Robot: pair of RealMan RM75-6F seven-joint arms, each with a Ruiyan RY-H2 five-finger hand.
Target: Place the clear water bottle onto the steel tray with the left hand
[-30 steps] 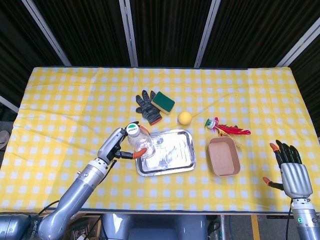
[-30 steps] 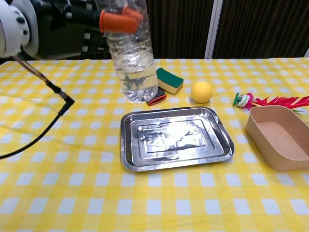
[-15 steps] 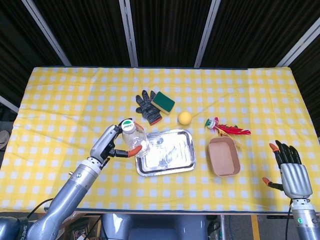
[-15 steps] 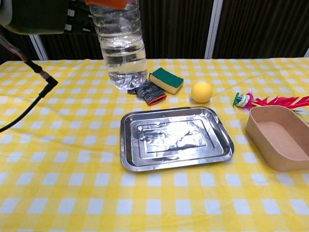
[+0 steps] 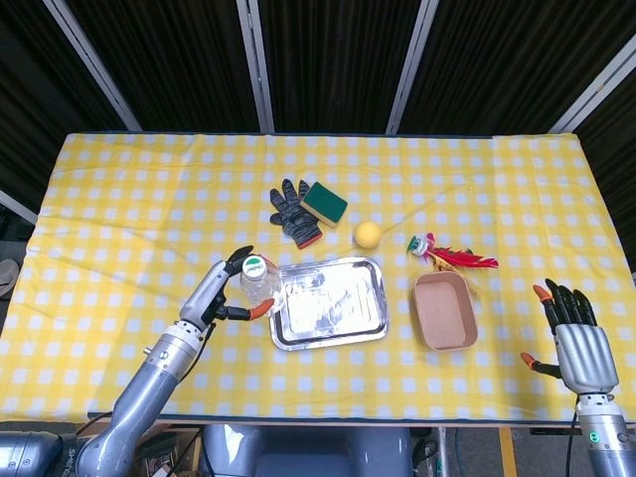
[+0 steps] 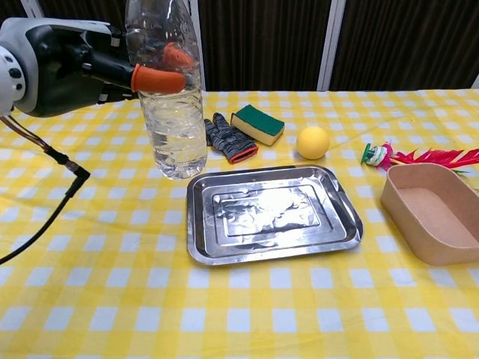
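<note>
My left hand (image 5: 225, 288) (image 6: 82, 66) grips the clear water bottle (image 5: 256, 280) (image 6: 168, 97) around its upper body and holds it upright. The bottle has a white and green cap and some water in its lower half. In the chest view its base hangs just left of the steel tray (image 5: 330, 303) (image 6: 271, 212), close to the tablecloth; I cannot tell whether it touches. The tray holds nothing. My right hand (image 5: 573, 336) hovers at the table's front right corner, fingers spread, holding nothing.
Behind the tray lie a dark knit glove (image 5: 294, 214) (image 6: 228, 138), a green and yellow sponge (image 5: 324, 203) (image 6: 257, 124) and a yellow ball (image 5: 368, 235) (image 6: 313, 142). A brown box (image 5: 444, 311) (image 6: 430, 211) stands right of the tray, a red feathered toy (image 5: 452, 254) (image 6: 419, 157) behind it.
My left hand has carried the bottle leftward, from over the tray's left edge to beside it, and lowered it in the last half second. The right hand has stayed put.
</note>
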